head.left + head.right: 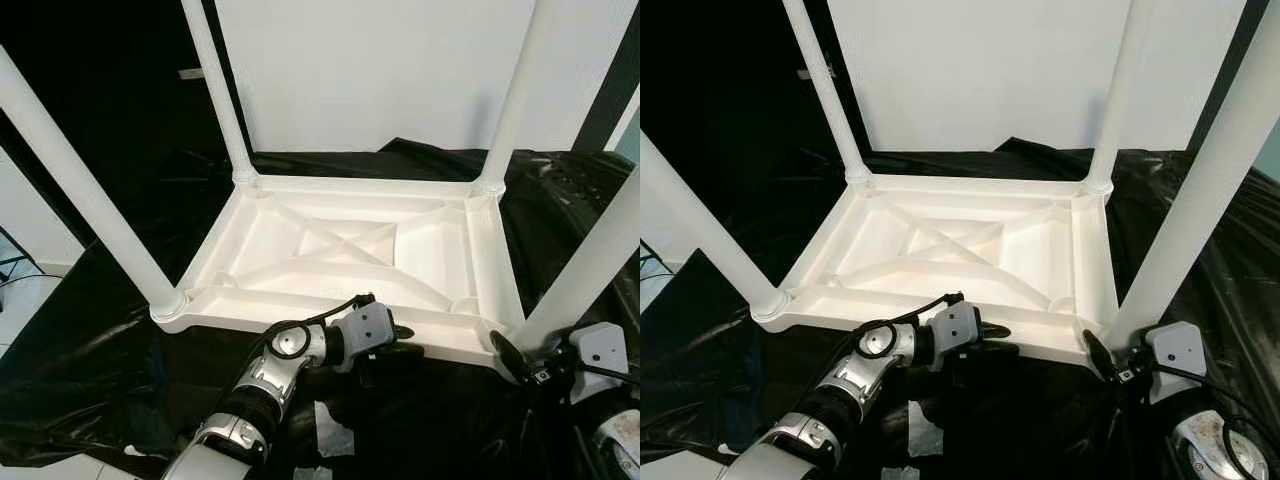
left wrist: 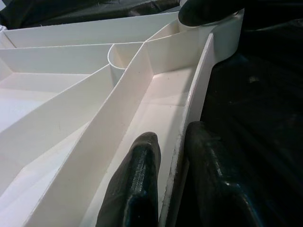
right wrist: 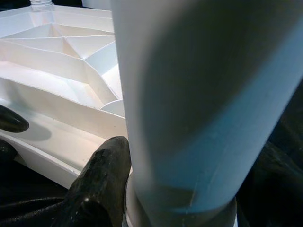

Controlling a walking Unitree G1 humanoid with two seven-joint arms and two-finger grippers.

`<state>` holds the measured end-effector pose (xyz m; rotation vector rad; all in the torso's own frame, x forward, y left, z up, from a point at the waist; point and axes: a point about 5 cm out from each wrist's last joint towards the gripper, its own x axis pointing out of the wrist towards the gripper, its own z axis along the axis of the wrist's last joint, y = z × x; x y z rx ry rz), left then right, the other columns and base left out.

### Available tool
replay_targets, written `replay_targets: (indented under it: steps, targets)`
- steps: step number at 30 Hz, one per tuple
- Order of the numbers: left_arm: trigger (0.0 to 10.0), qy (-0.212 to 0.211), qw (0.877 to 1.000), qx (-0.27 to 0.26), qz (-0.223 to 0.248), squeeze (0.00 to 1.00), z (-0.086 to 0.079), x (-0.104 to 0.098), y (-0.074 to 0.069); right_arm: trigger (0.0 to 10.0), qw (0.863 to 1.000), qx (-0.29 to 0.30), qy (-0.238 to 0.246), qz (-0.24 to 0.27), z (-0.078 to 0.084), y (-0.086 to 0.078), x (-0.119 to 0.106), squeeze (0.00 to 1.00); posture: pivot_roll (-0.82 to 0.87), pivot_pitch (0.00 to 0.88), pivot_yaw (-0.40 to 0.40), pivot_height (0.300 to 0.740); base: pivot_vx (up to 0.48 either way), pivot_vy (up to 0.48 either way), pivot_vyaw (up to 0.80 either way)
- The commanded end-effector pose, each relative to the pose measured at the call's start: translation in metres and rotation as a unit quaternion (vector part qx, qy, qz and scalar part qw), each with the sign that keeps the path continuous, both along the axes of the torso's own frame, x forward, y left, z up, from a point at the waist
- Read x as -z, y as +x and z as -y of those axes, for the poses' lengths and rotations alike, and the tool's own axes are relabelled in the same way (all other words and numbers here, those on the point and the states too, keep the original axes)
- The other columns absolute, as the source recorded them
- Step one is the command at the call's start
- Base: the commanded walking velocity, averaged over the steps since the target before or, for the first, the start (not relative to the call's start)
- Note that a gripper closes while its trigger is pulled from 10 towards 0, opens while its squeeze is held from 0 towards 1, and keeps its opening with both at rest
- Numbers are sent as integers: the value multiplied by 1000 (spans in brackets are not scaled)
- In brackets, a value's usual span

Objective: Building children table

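A white plastic children's table (image 1: 215,250) lies upside down on a black sheet, its ribbed underside facing up. Four white legs stand in its corners: near left leg (image 1: 80,190), far left leg (image 1: 220,90), far right leg (image 1: 515,90), near right leg (image 1: 590,260). My left gripper (image 1: 400,340) is shut on the table's near rim (image 2: 189,109), one finger inside the rim wall and one outside. My right gripper (image 1: 520,355) is at the base of the near right leg (image 3: 203,94); one finger (image 3: 102,179) presses against the leg's collar and the leg hides the other.
A crinkled black plastic sheet (image 1: 100,350) covers the floor around the table. White paper scraps (image 1: 330,430) lie on it by my left arm. A white wall (image 1: 370,70) stands close behind the table. Pale floor (image 1: 20,300) shows at the left.
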<state>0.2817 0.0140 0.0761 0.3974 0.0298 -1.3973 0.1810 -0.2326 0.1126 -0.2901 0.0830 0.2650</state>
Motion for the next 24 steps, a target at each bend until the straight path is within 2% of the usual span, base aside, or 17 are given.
replay_targets:
  steps: [1,2,3,4,5,6,7,9,12,18,19,21,22,24]
  targets:
    - [10000,40,996,-72,-44,0,-5,33,-10,0,998,-35,29,-46,-24,-10,23,0,-144,0,62,740,0,0,0]
    - [10000,40,996,-72,-43,0,-5,33,-10,0,999,24,27,-21,-23,-8,25,0,-142,0,60,740,0,0,0]
    - [10000,40,996,-72,-43,0,-5,33,-10,0,999,24,27,-21,-23,-8,25,0,-142,0,60,740,0,0,0]
    - [10000,40,996,-72,-43,0,-5,32,-9,0,997,80,18,3,-25,-9,28,0,-138,0,57,740,0,0,0]
    - [10000,40,996,-72,-43,0,-5,32,-9,0,997,80,18,3,-25,-9,28,0,-138,0,57,740,0,0,0]
    - [10000,40,996,-72,-42,0,-4,32,-9,0,993,115,12,20,-27,-11,30,0,-137,0,57,740,0,0,0]
    - [10000,40,996,-72,-42,0,-4,32,-9,0,993,115,12,20,-27,-11,30,0,-137,0,57,740,0,0,0]
    - [10000,39,996,-74,-42,0,-5,32,-9,0,984,171,26,34,-36,-18,34,0,-124,0,56,740,0,0,0]
    - [10000,40,995,-76,-42,0,-7,32,-8,0,978,202,29,43,-31,-18,32,0,-127,0,58,740,0,0,0]
    - [10000,41,995,-77,-42,0,-8,32,-8,0,980,191,37,45,-36,-14,31,0,-129,0,57,740,0,0,0]
    - [10000,41,995,-76,-42,0,-7,32,-8,9725,981,184,39,44,-38,-12,31,0,-130,0,56,740,0,0,0]
    - [10000,41,995,-76,-42,0,-7,32,-8,10000,982,178,39,44,-39,-11,31,0,-131,0,55,740,0,0,0]
    - [10000,40,996,-75,-42,0,-6,32,-8,10000,983,170,43,49,-40,-9,30,1000,-131,0,55,740,0,0,0]
    - [10000,40,996,-74,-42,0,-5,32,-9,10000,985,158,50,55,-40,-6,27,1000,-131,0,56,740,0,0,0]
